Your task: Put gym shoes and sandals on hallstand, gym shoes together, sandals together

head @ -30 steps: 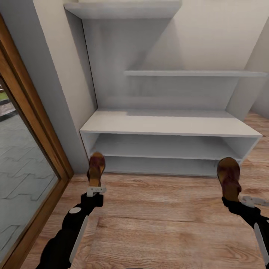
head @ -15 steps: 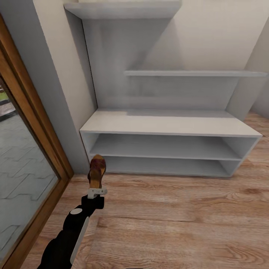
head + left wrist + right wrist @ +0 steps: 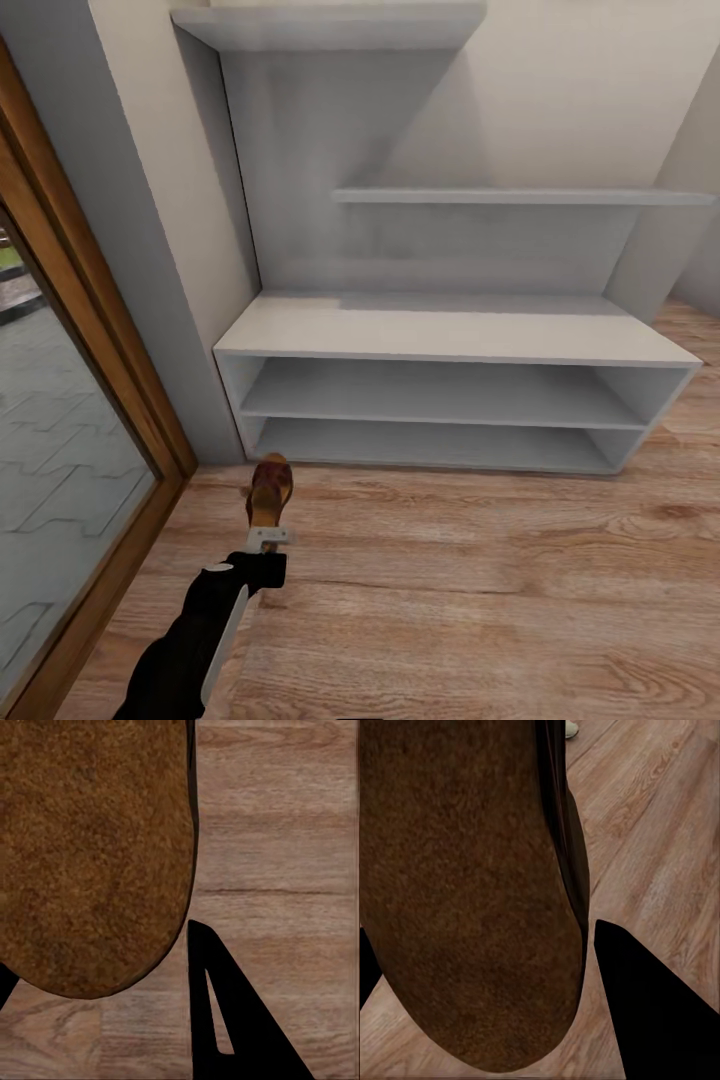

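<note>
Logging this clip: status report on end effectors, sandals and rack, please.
Left end effector shut on a sandal, short of the hallstand. Right end effector shut on the second sandal over the floor. Hallstand shelves bare, approach unobstructed.

A brown sandal (image 3: pixel 90 855) sole looms between dark fingers (image 3: pixel 240 1020) — wood floor (image 3: pixel 277 855) beneath it.

We see a dark brown sandal (image 3: pixel 90 855) with a rough, matt, suede-like sole. The warm brown wood-plank floor (image 3: pixel 480 580) shows grain. The light-grey hallstand (image 3: pixel 450 340) looks smooth and matt.
</note>
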You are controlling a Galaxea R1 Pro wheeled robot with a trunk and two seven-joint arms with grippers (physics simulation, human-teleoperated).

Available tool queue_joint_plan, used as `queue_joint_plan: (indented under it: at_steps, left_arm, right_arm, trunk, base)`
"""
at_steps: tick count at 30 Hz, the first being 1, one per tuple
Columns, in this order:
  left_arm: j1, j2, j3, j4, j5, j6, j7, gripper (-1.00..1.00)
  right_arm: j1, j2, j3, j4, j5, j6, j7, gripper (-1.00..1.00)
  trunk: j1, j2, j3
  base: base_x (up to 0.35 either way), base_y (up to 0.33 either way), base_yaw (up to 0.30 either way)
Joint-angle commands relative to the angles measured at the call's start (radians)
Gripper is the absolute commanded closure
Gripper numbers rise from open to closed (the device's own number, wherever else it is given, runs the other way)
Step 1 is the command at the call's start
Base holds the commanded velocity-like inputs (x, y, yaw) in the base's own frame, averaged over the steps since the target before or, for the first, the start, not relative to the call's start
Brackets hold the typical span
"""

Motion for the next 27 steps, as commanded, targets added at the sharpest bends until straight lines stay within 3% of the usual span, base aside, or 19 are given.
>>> queue_joint_plan:
  at_steps: [1, 10, 27]
  left_arm:
    - [-0.007, -0.005, -0.001, 0.014, -0.012, 0.004, 0.001, 1.0]
    - [-0.018, -0.014, -0.001, 0.027, -0.014, 0.002, 0.002, 1.0]
    - [-0.021, -0.026, -0.001, 0.027, -0.012, 0.001, 0.0, 1.0]
  right_arm:
    - [-0.002, -0.002, -0.004, 0.005, -0.003, 0.007, 0.002, 1.0]
    - [-0.002, -0.004, -0.003, 0.01, 0.003, 0.007, 0.002, 1.0]
    - [-0.002, -0.002, -0.001, 0.005, 0.005, 0.007, 0.002, 1.0]
  trunk:
    - [0.0, 0.0, -0.001]
    - [0.0, 0.0, -0.001]
    - [0.0, 0.0, -0.001]
  base:
    - [0.0, 0.0, 0.0]
    - [0.03, -0.038, 0.0]
    - [0.123, -0.332, 0.0]
